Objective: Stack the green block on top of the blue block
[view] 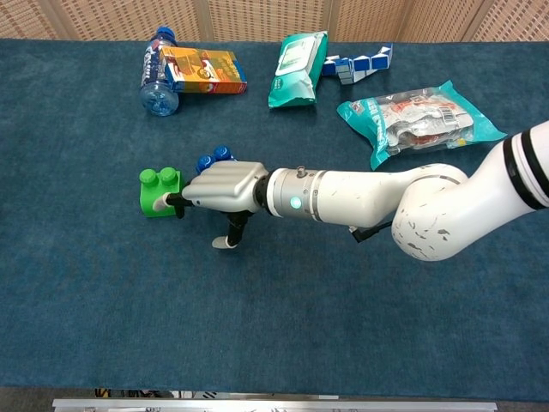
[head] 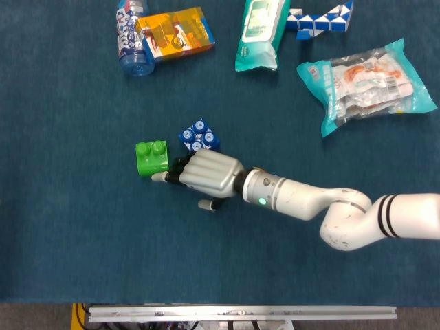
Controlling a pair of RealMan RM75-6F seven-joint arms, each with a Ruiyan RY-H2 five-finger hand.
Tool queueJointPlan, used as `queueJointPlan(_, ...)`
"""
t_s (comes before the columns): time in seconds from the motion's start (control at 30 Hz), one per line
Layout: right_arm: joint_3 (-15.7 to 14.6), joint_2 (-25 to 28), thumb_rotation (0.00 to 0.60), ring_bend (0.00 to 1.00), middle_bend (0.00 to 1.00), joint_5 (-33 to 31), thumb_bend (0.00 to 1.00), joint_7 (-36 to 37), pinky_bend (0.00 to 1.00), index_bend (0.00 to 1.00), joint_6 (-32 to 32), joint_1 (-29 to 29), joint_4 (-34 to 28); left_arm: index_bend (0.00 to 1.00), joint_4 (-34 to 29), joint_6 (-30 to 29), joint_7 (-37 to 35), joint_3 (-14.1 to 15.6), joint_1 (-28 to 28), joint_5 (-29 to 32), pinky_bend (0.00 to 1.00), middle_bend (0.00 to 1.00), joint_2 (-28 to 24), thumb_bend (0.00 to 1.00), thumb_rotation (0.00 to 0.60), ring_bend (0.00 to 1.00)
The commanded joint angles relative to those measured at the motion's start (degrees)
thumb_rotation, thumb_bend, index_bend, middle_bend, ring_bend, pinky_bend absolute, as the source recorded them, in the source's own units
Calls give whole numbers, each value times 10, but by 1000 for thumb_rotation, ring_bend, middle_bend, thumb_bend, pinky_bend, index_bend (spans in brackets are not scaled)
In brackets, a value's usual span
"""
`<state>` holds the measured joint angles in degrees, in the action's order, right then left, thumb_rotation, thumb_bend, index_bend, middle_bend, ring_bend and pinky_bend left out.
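Note:
The green block [head: 151,157] [view: 159,190] lies on the blue cloth left of centre, studs up. Just to its right and a little further back sits the blue block [head: 199,135] [view: 214,157], partly hidden behind my hand in the chest view. My right hand [head: 206,172] [view: 223,189] reaches in from the right, low over the table and right in front of the blue block. Its fingertips [head: 159,177] touch the green block's near right side, while the thumb [head: 206,204] points away toward the front. It holds nothing. My left hand appears in neither view.
Along the back stand a plastic bottle [head: 133,34], an orange box [head: 175,33], a teal wipes pack [head: 260,31], a blue-and-white folding puzzle [head: 323,19] and a teal snack bag [head: 368,79]. The table's front edge [head: 240,313] runs along the bottom.

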<state>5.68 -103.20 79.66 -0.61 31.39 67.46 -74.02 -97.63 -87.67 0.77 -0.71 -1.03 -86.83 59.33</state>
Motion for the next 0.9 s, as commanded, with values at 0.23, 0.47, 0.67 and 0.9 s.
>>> queueJointPlan(0.23, 6, -17, 600, 163, 241, -13, 291, -10, 261, 37, -10, 4, 18, 76, 6, -1, -7, 0, 2, 1, 104, 91, 0, 145, 600, 100)
queueJointPlan(0.47, 29, -50, 600, 163, 241, -17, 291, 2, 261, 37, -18, 22, 48, 76, 7, -4, -10, -1, 4, 3, 104, 91, -1, 145, 600, 100)
queueJointPlan(0.67, 55, -85, 600, 163, 241, -21, 290, 21, 261, 37, -26, 44, 88, 76, 7, -4, -12, -2, 5, 7, 104, 91, -2, 145, 600, 99)
queueJointPlan(0.9, 54, -73, 600, 163, 241, -9, 291, 32, 261, 37, -16, 40, 75, 76, 11, 6, -16, 0, -3, -5, 104, 91, -5, 145, 600, 99)
